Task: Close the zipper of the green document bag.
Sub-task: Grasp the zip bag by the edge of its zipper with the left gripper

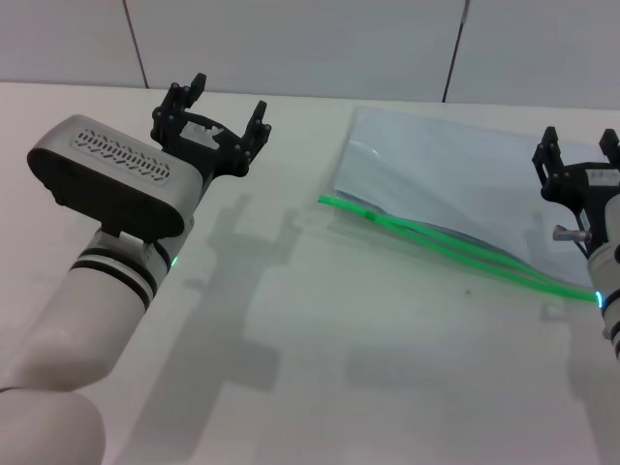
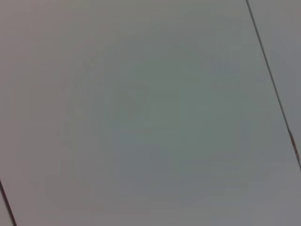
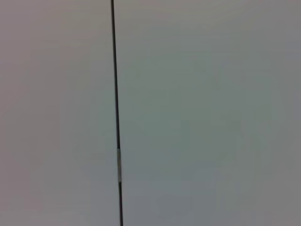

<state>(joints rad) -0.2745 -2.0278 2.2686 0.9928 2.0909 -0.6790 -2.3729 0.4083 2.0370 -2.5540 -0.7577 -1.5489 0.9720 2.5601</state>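
Note:
The green document bag (image 1: 441, 184) lies flat on the white table at the right of the head view, a translucent pale blue-grey pouch. Its zipper (image 1: 455, 250) is a bright green strip along the near long edge, split into two lines over much of its length, with a tiny slider (image 1: 368, 216) close to the left end. My left gripper (image 1: 225, 108) hovers open, well left of the bag. Above the bag's right end, my right gripper (image 1: 579, 145) is open too. Both wrist views show only pale wall panels.
A white table (image 1: 320, 339) stretches in front of the bag and between the arms. A panelled wall (image 1: 310, 39) with dark seams rises behind the table's far edge.

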